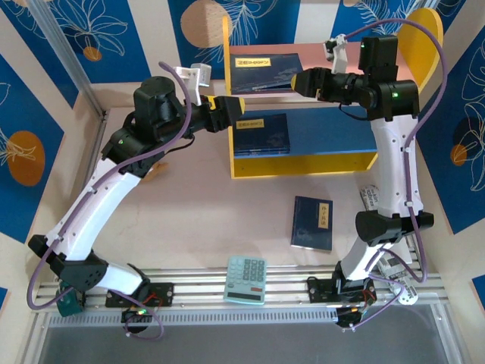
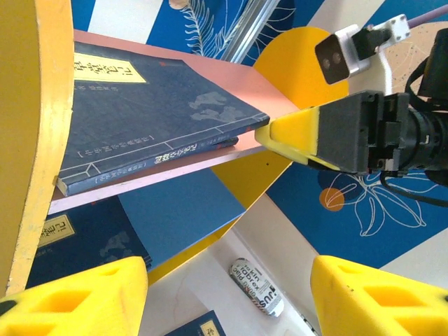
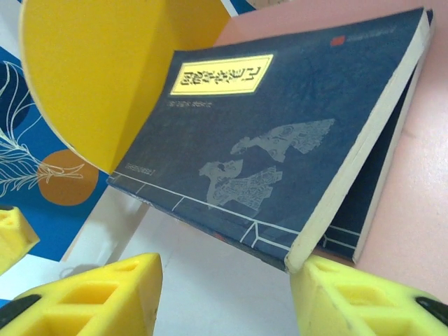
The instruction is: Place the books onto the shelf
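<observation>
The shelf (image 1: 333, 121) stands at the back of the table, with yellow sides, a pink top board and a blue lower board. Two navy books (image 1: 261, 73) lie stacked on the pink board (image 3: 420, 210), their near corner overhanging its edge. Another stack of books lies on the blue board, and one more (image 1: 312, 222) lies flat on the table. My right gripper (image 1: 297, 81) (image 3: 224, 294) is open at the stack's corner, one finger (image 3: 350, 294) against the top book (image 3: 280, 133). My left gripper (image 1: 231, 112) (image 2: 227, 294) is open and empty, left of the shelf's front.
A mint-green calculator (image 1: 246, 279) rests near the front rail. A printed black-and-white pouch (image 1: 371, 199) (image 2: 257, 287) lies on the table right of the shelf. Blue patterned walls close in the back and sides.
</observation>
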